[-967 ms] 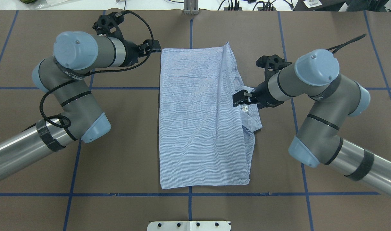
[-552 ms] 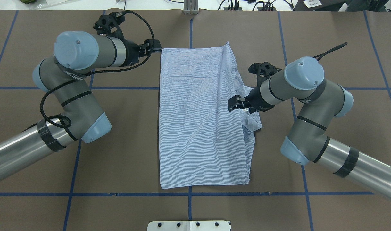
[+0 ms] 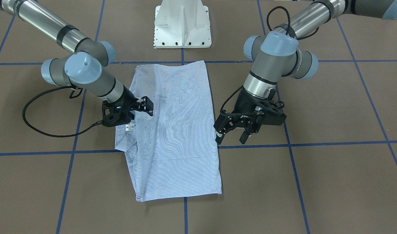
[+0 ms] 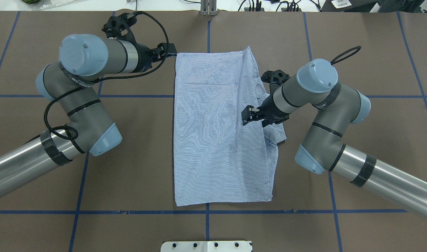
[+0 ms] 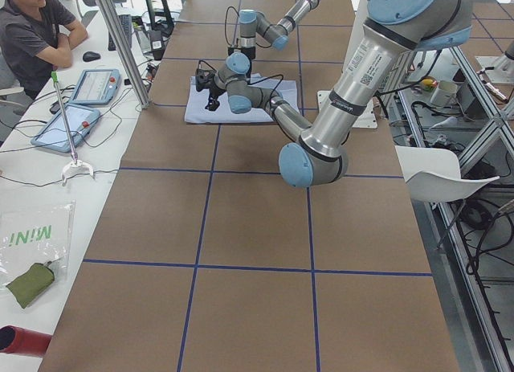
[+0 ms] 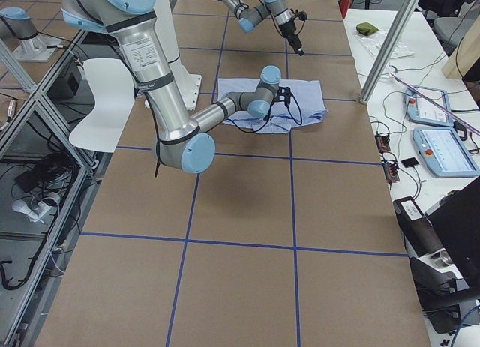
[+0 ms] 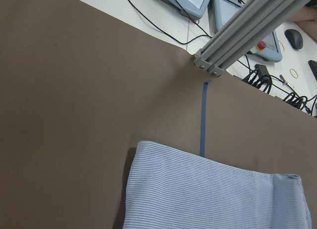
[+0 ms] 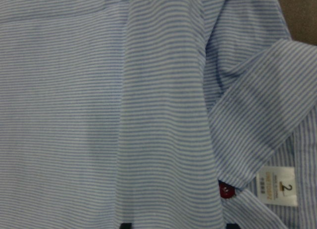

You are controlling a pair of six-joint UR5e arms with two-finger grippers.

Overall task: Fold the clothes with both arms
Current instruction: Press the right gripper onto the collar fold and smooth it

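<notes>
Tally, table: 1 shirt (image 4: 213, 140), light blue with fine stripes; 1 white label (image 8: 277, 187) on it; 1 reddish button (image 8: 225, 190) in sight, beside the label; 2 arms, left arm (image 4: 80, 105) and right arm (image 4: 325, 105); 2 black grippers, left gripper (image 3: 231, 139) and right gripper (image 4: 245, 117); 1 white pedestal base (image 3: 182, 26). Side bench: 2 tablets, near tablet (image 5: 64, 124) and far tablet (image 5: 96, 84); 1 seated person (image 5: 32, 34).

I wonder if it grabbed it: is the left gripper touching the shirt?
Apart. The exterior right view shows bare table between the left gripper and the shirt.
</notes>
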